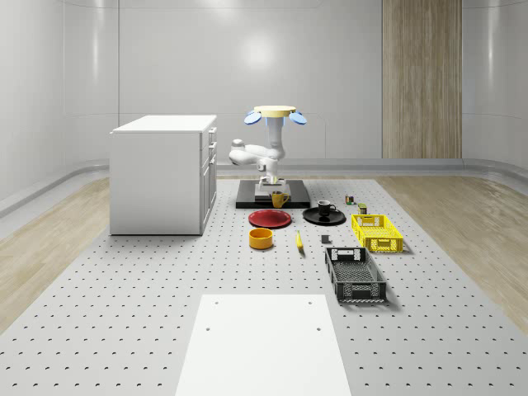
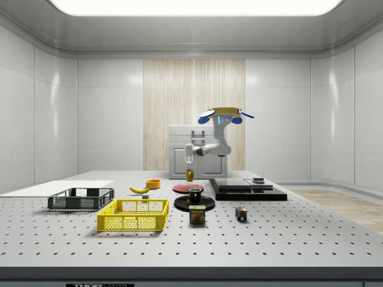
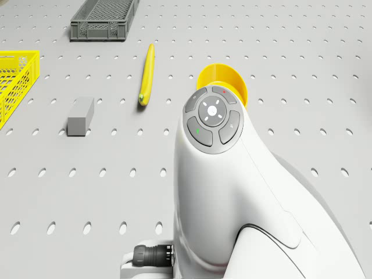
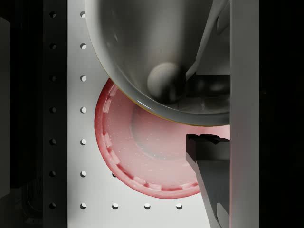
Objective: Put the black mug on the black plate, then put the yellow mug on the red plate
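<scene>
Drone (image 1: 275, 111) hovering over the black platform's (image 1: 297, 200) front edge, gripper (image 1: 271, 183) clenched on the yellow mug (image 1: 280, 199), mug hanging upright above the red plate's (image 1: 270, 219) far rim, handle toward the black plate (image 1: 324, 216), black mug (image 1: 324, 207) sitting upright there.

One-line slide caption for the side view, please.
Drone hovers by the cabinet, gripper holding yellow mug above red plate; black mug already on black plate.
</scene>
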Available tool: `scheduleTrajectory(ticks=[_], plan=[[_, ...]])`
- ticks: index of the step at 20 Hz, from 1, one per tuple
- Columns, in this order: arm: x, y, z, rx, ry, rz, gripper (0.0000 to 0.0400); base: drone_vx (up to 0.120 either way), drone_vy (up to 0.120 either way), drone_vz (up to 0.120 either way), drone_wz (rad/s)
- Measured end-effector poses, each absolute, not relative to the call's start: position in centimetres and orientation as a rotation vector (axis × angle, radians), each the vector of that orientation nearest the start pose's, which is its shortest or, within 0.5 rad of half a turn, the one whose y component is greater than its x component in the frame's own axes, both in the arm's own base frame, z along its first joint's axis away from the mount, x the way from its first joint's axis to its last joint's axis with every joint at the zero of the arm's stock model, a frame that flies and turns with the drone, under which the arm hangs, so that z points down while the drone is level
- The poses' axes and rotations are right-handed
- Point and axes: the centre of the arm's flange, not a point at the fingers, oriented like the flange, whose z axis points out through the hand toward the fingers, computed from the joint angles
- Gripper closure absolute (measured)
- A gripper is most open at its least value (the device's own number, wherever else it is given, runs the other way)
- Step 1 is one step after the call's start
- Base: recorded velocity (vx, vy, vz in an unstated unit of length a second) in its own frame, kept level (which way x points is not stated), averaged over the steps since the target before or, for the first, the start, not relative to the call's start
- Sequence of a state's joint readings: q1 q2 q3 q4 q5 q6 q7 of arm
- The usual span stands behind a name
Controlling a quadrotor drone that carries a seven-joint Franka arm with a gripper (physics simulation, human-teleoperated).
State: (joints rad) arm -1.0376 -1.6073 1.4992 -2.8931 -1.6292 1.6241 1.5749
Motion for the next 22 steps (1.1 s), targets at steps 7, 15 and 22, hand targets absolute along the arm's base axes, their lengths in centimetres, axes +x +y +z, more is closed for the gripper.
scheduleTrajectory(ticks=[7, 15, 22], plan=[[30.3, 6.6, 46.0, 0.001, -0.002, 0.786, 0.0290, 0.000, 0.000, 0.000, 0.000], [32.5, 7.5, 46.8, 0.002, -0.002, 0.786, 0.0290, 0.000, 0.000, 0.000, 0.000], [33.0, 8.7, 48.4, 0.002, -0.002, 0.786, 0.0290, 0.000, 0.000, 0.000, 0.000]])
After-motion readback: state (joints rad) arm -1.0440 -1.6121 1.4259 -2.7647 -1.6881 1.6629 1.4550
